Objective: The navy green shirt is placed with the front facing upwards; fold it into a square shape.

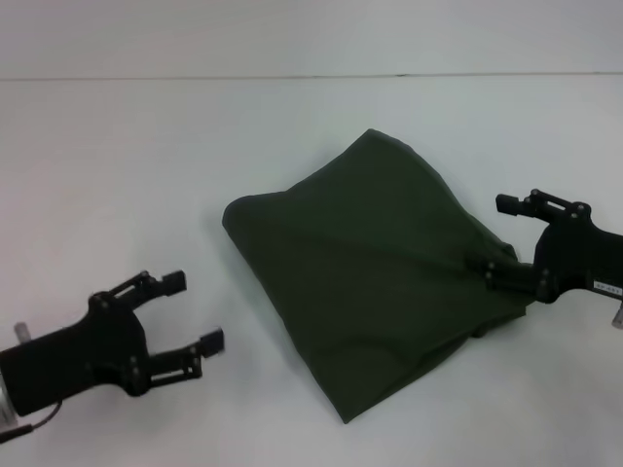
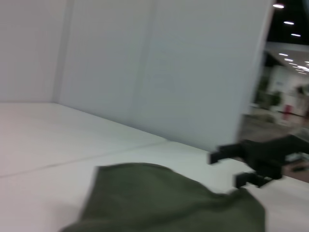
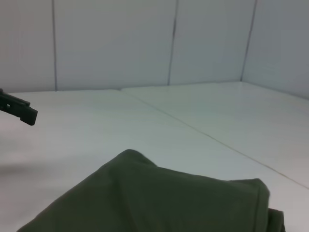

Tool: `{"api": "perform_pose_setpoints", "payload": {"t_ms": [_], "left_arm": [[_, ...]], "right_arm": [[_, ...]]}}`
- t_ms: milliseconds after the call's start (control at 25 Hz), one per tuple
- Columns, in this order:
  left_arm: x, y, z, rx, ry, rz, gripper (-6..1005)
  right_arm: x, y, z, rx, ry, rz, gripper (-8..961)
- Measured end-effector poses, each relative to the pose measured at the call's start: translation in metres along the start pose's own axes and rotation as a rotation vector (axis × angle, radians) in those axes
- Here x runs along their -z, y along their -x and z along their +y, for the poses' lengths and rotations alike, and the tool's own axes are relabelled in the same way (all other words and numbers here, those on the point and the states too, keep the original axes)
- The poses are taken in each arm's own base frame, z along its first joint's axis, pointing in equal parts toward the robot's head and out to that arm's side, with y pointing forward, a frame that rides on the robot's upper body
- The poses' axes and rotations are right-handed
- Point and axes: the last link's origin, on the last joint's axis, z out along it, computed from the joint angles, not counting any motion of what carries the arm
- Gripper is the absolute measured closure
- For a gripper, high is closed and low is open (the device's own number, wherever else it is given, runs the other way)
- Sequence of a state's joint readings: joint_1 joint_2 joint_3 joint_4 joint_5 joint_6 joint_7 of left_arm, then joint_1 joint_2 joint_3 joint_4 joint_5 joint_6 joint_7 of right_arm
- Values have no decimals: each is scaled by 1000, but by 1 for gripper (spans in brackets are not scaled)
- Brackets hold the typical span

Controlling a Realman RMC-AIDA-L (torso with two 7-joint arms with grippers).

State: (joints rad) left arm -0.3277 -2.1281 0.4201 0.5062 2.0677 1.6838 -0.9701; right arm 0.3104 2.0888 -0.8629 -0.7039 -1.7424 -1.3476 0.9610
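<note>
right hand (image 1: 494, 236) spread, touching folded matte navy green shirt (image 1: 370, 268)

We count one navy green shirt (image 1: 375, 272), folded into a single bundle on one white table (image 1: 146, 175). We count two grippers: one left gripper (image 1: 193, 313) and one right gripper (image 1: 494, 238). Each shows two fingers, so we count four in all.

text: none legible | navy green shirt (image 1: 380, 282): plain side up, no lettering showing | labels, numbers, signs: none readable
</note>
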Motion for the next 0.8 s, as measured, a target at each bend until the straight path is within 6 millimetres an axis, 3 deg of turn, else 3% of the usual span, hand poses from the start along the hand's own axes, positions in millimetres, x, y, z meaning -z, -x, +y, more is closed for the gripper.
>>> {"api": "perform_pose_setpoints", "payload": {"t_ms": [800], "left_arm": [[-1,6,11,-38,81,-51,63]], "right_arm": [[18,-3,10,72,28,-54,88]]}}
